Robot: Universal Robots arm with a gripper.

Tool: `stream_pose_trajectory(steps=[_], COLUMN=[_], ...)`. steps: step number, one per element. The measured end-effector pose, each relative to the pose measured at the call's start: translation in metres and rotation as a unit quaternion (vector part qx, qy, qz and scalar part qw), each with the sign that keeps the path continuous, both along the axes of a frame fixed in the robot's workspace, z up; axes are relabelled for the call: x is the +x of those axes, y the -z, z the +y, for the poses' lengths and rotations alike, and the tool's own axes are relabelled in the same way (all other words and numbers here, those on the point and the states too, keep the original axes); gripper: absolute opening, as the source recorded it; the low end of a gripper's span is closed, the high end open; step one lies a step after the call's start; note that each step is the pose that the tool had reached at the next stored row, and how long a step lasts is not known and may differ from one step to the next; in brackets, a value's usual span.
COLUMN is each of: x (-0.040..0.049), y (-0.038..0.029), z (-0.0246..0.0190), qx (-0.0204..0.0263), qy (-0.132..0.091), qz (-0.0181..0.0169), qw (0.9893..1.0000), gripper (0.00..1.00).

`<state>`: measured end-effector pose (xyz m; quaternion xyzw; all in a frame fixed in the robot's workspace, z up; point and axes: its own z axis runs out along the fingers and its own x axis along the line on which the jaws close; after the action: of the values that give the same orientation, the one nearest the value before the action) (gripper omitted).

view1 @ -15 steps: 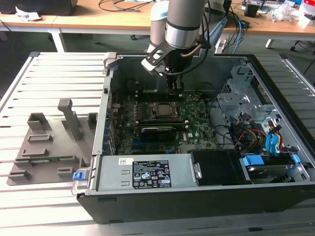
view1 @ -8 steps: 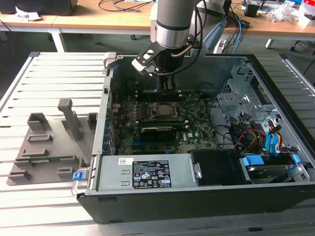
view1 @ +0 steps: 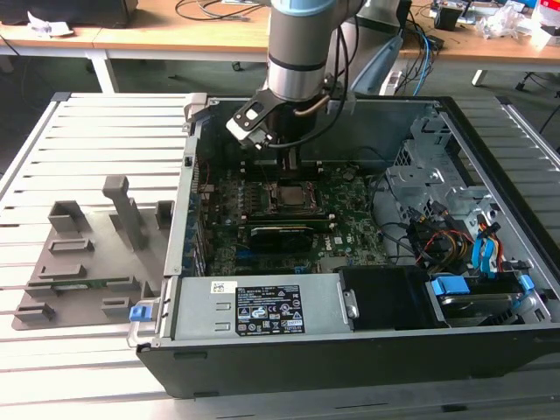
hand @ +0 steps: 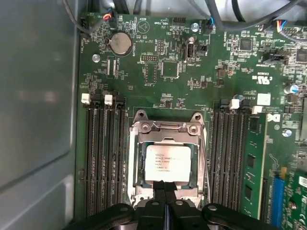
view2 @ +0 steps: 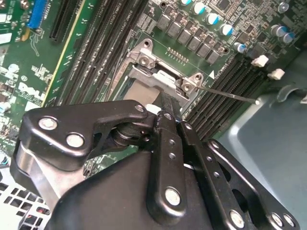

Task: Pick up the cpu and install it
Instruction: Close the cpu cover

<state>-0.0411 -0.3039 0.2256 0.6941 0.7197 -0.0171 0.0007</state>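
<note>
Shows the gripper (hand: 164,184) pinched closed on nothing, tips right at one edge of the chip (hand: 165,163). Places the chip flat, metal top up, inside the socket frame (hand: 165,127) on the green board (hand: 158,52), toward the far side of the open case (view1: 367,350).

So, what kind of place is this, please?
Probably an electronics lab or workshop: an open computer case lies on a slotted metal table, a robot arm reaches into it, and wooden desks with cables stand behind.
</note>
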Motion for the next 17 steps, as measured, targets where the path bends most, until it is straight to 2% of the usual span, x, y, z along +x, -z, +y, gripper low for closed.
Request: stream_pose_trajectory(steps=[7, 15, 17], x=[-0.0015, -0.0024, 0.0013], y=[0.0127, 0.0202, 0.0203], z=[0.0, -0.0001, 0.0], qx=[0.0, -0.0002, -0.0001], qy=[0.0, 0.0, 0.0], qz=[0.0, 0.0001, 0.0], qw=[1.0, 1.0, 1.0], gripper=[0.11, 0.11, 0.11])
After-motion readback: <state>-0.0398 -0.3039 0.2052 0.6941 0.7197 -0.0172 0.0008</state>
